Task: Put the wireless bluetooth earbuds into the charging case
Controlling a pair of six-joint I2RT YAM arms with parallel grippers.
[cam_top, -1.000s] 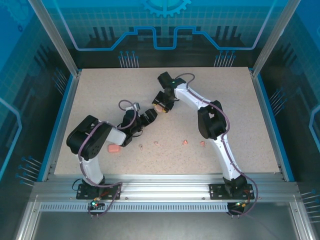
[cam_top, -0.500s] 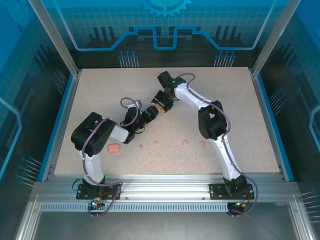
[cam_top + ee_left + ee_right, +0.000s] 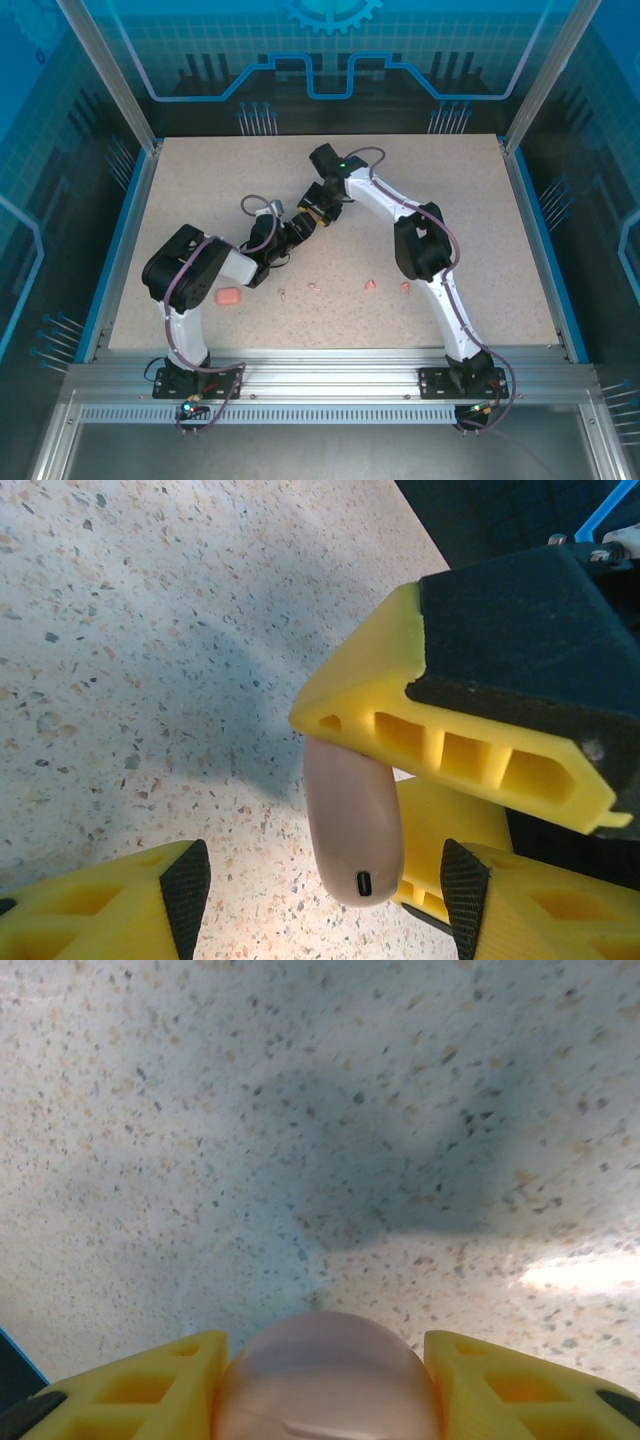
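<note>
**Inspector:** Tool state?
**Assessor:** The right gripper [image 3: 322, 1348] pinches the case [image 3: 325, 1385]; the left gripper [image 3: 322, 875] is spread around it. The earbuds [image 3: 315, 287] lie on the table [image 3: 200, 180], lower centre.
**Inspector:** Step?
**Assessor:** Probably opening the case; the left gripper needs a square closing.

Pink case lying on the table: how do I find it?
Find the left arm. Beside its black joint, on the speckled table, lies the rounded-rectangular pink case. It is far bigger than the tiny earbuds to its right.
</note>
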